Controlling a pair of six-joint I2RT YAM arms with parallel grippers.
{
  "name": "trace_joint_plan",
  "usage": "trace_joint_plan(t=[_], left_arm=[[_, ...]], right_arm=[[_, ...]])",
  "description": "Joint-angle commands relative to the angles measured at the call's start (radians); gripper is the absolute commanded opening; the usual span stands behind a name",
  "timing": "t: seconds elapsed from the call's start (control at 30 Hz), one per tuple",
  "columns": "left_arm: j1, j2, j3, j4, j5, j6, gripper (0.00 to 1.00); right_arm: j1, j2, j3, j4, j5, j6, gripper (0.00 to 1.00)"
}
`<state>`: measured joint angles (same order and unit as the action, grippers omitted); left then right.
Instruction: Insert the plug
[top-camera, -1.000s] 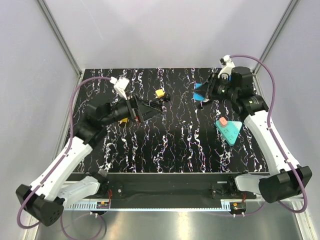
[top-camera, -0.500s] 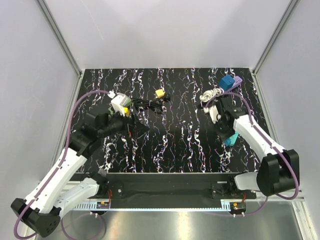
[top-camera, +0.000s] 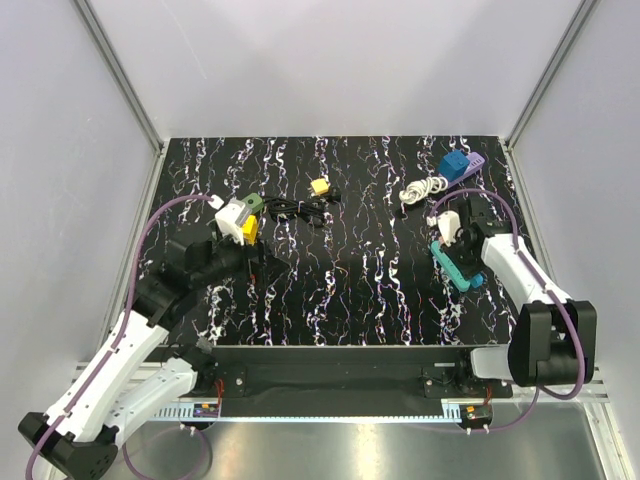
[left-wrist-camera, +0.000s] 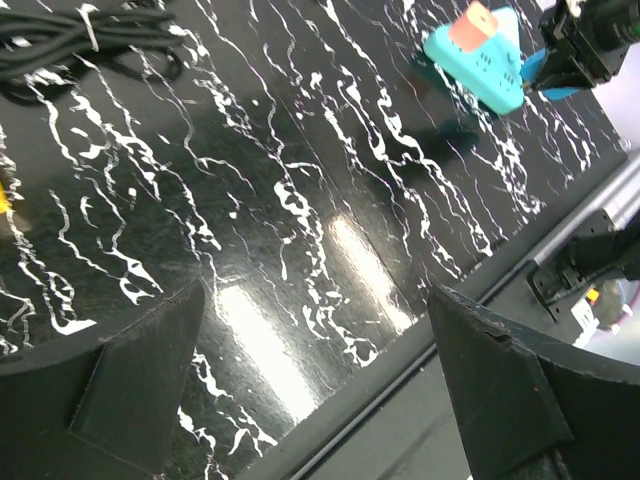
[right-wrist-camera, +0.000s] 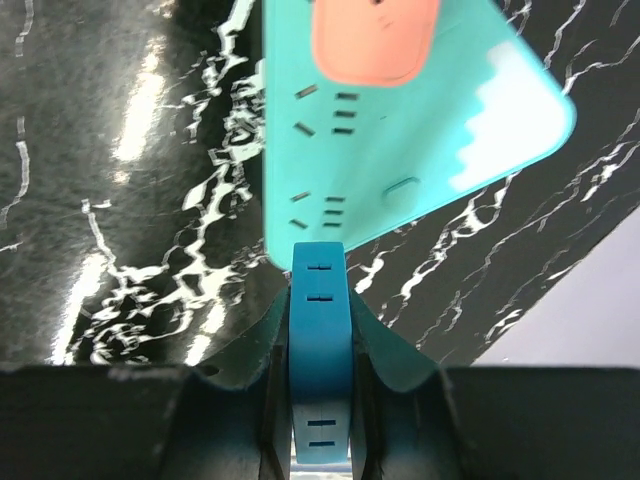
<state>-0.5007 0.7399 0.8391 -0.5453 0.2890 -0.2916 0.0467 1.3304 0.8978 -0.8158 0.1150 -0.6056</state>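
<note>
From above, we see the left gripper (top-camera: 262, 265) over the left part of the black marbled table (top-camera: 350, 300), its fingers spread wide with nothing between them. The right gripper (top-camera: 447, 252) sits at the right side, clamped on a blue block beside the teal power strip (top-camera: 462, 277), which lies near the table's right edge. The blue plug (top-camera: 455, 165) rests well apart from the strip, at the far right corner, with its coiled white cable (top-camera: 422, 189) just beside it. A yellow connector (top-camera: 320, 186) with a black cable (top-camera: 290, 210) lies near the far middle. In the left wrist view we find the left gripper (left-wrist-camera: 320, 400) gaping over bare tabletop. The black cable (left-wrist-camera: 90, 40) is at upper left, and the power strip (left-wrist-camera: 478, 50) with its orange button is at upper right beside the right gripper (left-wrist-camera: 585, 45). In the right wrist view, the right gripper (right-wrist-camera: 320, 345) is closed tight on a narrow blue block. The power strip's teal face and the orange button point toward the camera. We cannot see the plug here.
</note>
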Motion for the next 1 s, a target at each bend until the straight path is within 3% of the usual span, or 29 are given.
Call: trace_joint_plan(t=[0.0,0.3,0.97], left_arm=[[-0.010,-0.011,-0.006,0.018,-0.047,0.012,0.99],[-0.010,-0.005,0.000,0.016,-0.039,0.016,0.99],[-0.012,-0.010,0.002,0.016,-0.047,0.012,0.99]], right_arm=[[-0.031,0.026,0.055,0.061,0.012,-0.074,0.00],[-0.041,0.096,0.119,0.063,-0.007,-0.089,0.00],[-0.042,0.052,0.040,0.096,-0.025,-0.071,0.00]])
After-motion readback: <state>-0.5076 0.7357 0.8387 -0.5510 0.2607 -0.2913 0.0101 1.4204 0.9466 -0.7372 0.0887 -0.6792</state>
